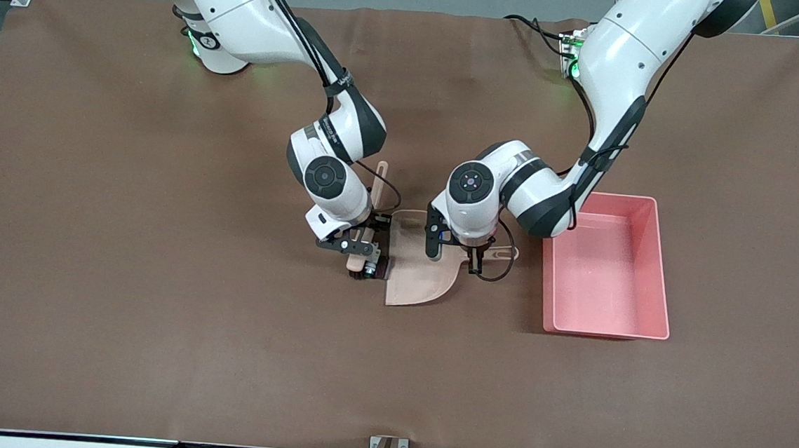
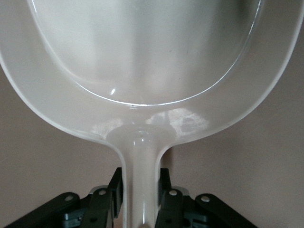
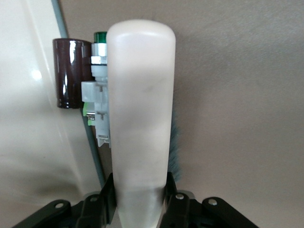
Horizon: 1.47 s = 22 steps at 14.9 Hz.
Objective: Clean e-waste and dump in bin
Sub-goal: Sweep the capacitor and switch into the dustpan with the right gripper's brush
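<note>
No readable writing on bin point(image 1: 607, 267), dustpan point(image 2: 142, 71) or brush point(image 3: 140, 118).

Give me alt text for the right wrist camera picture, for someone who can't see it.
The right gripper is shut on the pale handle of a brush, seen from above against the brown table. Beside the brush lie two small electronic parts, a dark maroon cylinder and a white-grey part with a green end, right at the edge of the beige dustpan.

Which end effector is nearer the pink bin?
Left. The left end effector grips the dustpan handle right beside the bin; the right end effector, holding the brush, is past the dustpan.
</note>
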Motion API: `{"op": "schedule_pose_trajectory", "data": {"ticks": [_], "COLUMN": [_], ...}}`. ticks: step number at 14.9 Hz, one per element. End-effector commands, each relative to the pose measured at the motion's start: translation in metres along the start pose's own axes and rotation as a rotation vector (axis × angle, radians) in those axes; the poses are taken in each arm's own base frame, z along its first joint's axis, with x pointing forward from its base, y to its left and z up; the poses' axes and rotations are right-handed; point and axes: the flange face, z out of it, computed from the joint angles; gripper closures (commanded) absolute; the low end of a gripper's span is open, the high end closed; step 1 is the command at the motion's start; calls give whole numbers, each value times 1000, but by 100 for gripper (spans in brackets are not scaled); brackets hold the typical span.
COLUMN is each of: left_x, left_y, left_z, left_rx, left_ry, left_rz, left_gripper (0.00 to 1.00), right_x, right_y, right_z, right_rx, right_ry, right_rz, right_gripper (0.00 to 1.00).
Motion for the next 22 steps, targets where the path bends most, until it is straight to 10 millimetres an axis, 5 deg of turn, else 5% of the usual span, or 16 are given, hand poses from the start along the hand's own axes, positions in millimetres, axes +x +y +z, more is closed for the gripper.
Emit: {"op": "schedule_pose_trajectory", "data": {"ticks": [1,14,22], "left_x": [4,5,4], "left_y": [-1,-1,-2], "left_z": [-1,-2,-2], "left_rx": [17,18,17], "left_ry": [-11,-10,-11], "left_rz": [18,20,17], "left_gripper": [72,72,72], "right_x": [0,-27,-25], "right_y": [-12,-73,-84], "right_z": [2,-2,-11], "right_rx": [-4,-32,-31], "right_ry": [10,-32,-37], "right_rz": [14,38,103], "right_gripper": [100,100,100]}}
